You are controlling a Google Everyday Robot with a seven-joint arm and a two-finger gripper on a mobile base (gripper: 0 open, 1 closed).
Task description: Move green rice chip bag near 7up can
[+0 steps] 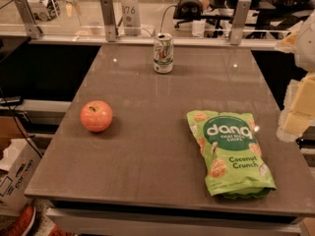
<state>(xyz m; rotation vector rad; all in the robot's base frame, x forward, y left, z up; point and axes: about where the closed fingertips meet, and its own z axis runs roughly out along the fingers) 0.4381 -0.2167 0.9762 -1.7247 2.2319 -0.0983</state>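
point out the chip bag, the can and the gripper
chip bag (230,154): camera view, middle of its printed front
can (163,53): camera view, middle of its side
gripper (298,109): camera view, pale blocky part at the picture's right edge, right of the bag

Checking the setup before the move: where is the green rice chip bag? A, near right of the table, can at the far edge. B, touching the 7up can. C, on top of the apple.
A: the green rice chip bag lies flat at the near right of the table, the 7up can stands at its far edge, and the hand is at the view's right edge, touching neither.
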